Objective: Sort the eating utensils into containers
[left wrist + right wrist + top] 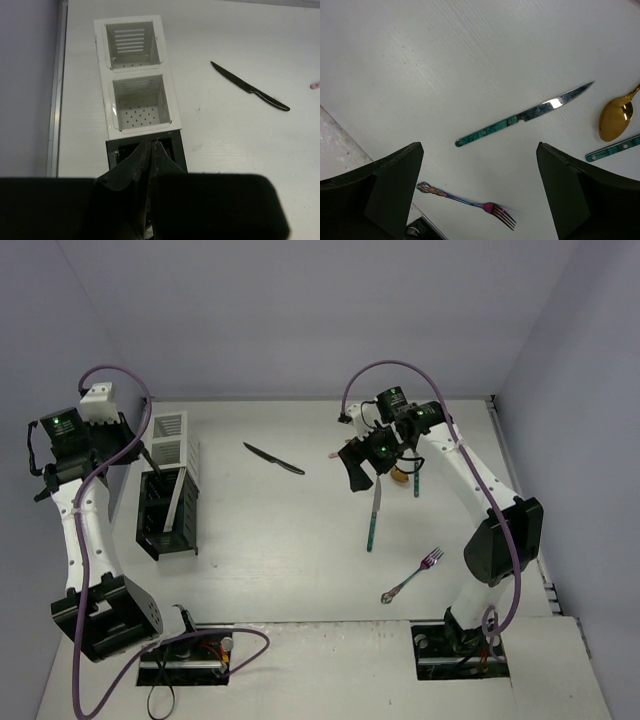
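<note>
The white caddy point(170, 438) and the black caddy point(165, 512) stand end to end at the left. A thin white shine runs along the black one's rim. My left gripper point(148, 452) is shut above their junction, its fingertips point(151, 146) over the black caddy's point(177, 145) end, with nothing seen between them. The white caddy's compartments point(135, 75) look bare. A black knife point(273, 459) lies mid-table. My right gripper point(358, 475) is open above the teal knife point(520, 120) and the pink fork point(470, 202). A gold spoon point(615, 117) and a teal handle point(615, 148) lie beside them.
The black knife also shows in the left wrist view point(250, 87), to the right of the caddies. A small pink end point(333, 454) lies left of the right gripper. The table's left rail point(55, 100) runs close beside the caddies.
</note>
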Controlling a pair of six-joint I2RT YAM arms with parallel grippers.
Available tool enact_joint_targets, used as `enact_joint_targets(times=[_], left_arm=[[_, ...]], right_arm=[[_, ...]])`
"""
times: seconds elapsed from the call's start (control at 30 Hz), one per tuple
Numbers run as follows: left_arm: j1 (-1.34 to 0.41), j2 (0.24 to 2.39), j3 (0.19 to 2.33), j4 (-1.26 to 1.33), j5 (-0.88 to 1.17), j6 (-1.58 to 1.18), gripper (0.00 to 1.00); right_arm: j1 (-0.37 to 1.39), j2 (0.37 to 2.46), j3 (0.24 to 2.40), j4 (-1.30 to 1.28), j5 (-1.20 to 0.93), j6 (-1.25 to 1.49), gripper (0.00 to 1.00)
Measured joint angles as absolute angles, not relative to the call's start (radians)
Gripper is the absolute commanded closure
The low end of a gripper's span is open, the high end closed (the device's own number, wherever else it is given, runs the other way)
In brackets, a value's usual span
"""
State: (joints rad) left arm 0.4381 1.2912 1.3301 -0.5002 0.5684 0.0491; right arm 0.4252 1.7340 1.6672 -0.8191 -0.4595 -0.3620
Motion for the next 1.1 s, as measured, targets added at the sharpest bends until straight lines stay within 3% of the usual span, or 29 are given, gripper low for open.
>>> enact_joint_targets(times=[0.17,0.37,0.53,0.77,0.97,1.1], left_arm=[[0.438,1.301,1.310,-0.410,0.594,0.053,1.00],[0.438,1.301,1.256,-0.385,0.610,0.084,0.73],[0.438,1.292,1.217,-0.387,0.616,0.125,0.57],[0.410,1.288,1.223,-0.409,0.624,0.151,0.54],[0.154,1.280,1.347,-0.445,0.514,0.191,0.54],[-0.197,1.273,1.410,-0.463,0.358,0.209,0.54]], right_arm=[[0.382,1.712,1.600,-0.815,-0.461,-0.365,0.10],[0.326,1.688,1.483,-0.811,-0.457,-0.382,0.11],[0.301,1.663,1.409,-0.815,-0.432,-0.425,0.12],[0.271,1.648,1.403,-0.815,-0.417,-0.444,0.12],[0.162,1.645,1.434,-0.815,-0.420,-0.444,0.12],[0.015,1.646,1.461,-0.812,-0.435,-0.416,0.14]])
